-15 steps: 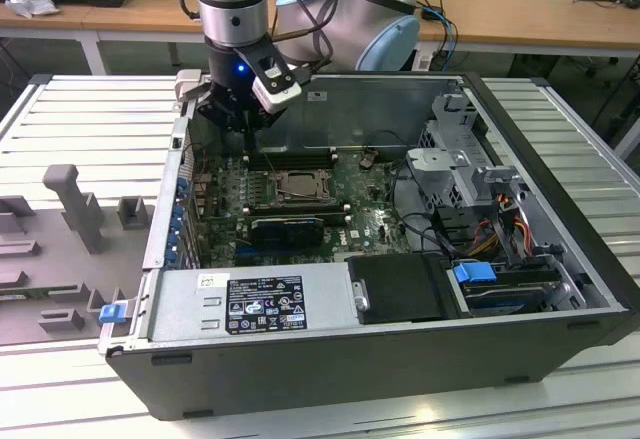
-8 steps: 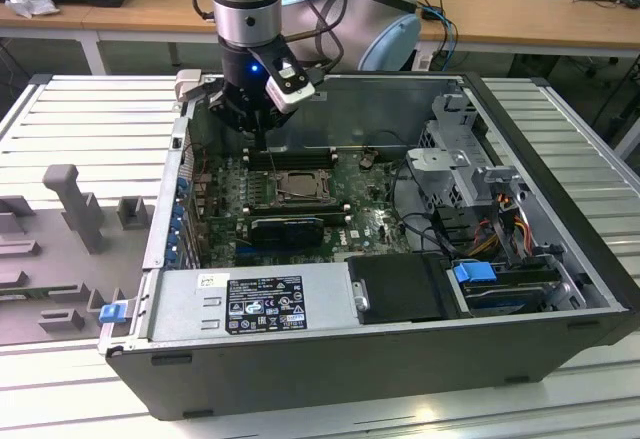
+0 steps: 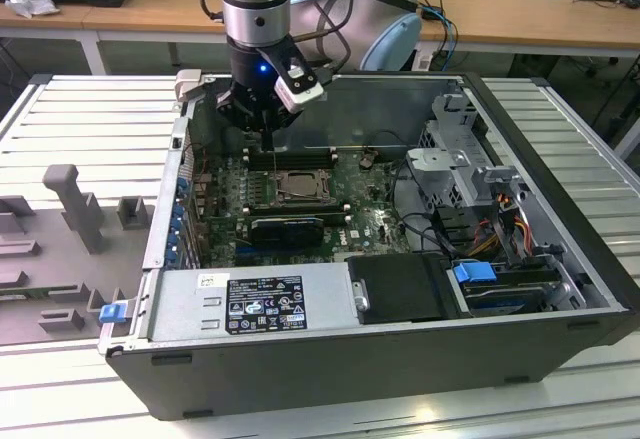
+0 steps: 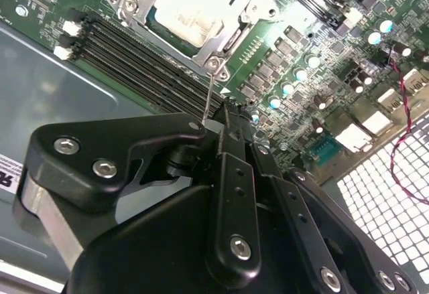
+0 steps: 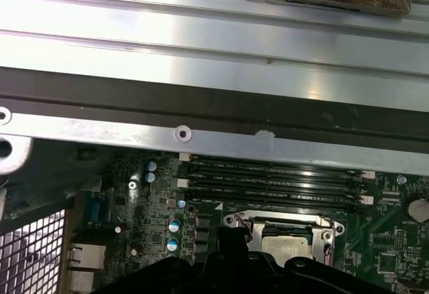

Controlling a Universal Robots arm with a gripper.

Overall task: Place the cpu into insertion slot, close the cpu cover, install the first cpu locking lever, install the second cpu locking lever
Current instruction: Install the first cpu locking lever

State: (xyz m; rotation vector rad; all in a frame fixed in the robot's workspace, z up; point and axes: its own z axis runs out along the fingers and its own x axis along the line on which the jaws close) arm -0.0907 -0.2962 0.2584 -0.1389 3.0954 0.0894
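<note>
In the first wrist view the tool [image 5: 233,242] hides part of the cpu [image 5: 285,246] and the cpu cover [image 5: 295,219].

An open computer case [image 3: 400,379] lies on the ribbed metal desk [image 3: 90,109], holding a green motherboard [image 3: 375,221], memory slots [image 4: 127,53] and power supply [image 3: 250,304].

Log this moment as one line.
cpu seated | cpu cover down | one locking lever upright | hand at that lever

PC case [image 3: 400,374] on slatted alu table [image 3: 570,394]
</note>
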